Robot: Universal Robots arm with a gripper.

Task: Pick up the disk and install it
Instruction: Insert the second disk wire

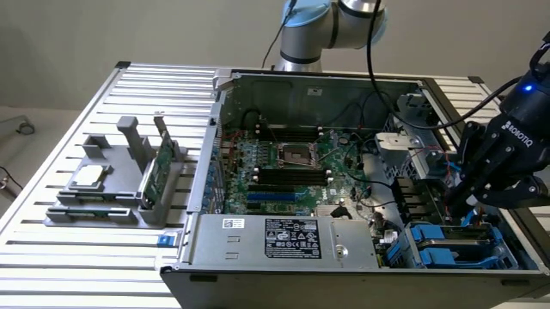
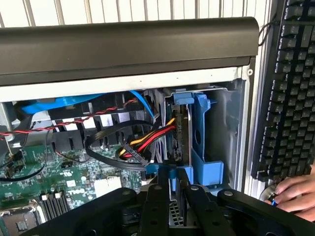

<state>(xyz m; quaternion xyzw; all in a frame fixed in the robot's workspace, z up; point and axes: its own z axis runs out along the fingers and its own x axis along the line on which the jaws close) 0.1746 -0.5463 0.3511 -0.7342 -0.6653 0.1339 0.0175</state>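
Observation:
The disk (image 2: 179,140) stands edge-on, a thin grey slab with blue rails, inside the blue drive cage (image 2: 203,147) at the front corner of the open computer case (image 1: 344,273). My gripper (image 2: 176,209) has its black fingers (image 2: 156,206) part shut beside the cage, by the cables, not on the disk. In the exterior view the black gripper (image 1: 462,201) reaches down into the case at the exterior view's right, just above the blue drive carriers (image 1: 447,248), and leaves the disk in view.
Red, yellow and black cables (image 2: 142,143) run right beside the cage. The motherboard (image 1: 292,167) and power supply (image 1: 275,238) fill the case. A grey stand (image 1: 112,193) holds a chip and a green card. A keyboard (image 2: 290,88) and a person's hand (image 2: 295,194) lie beyond the case.

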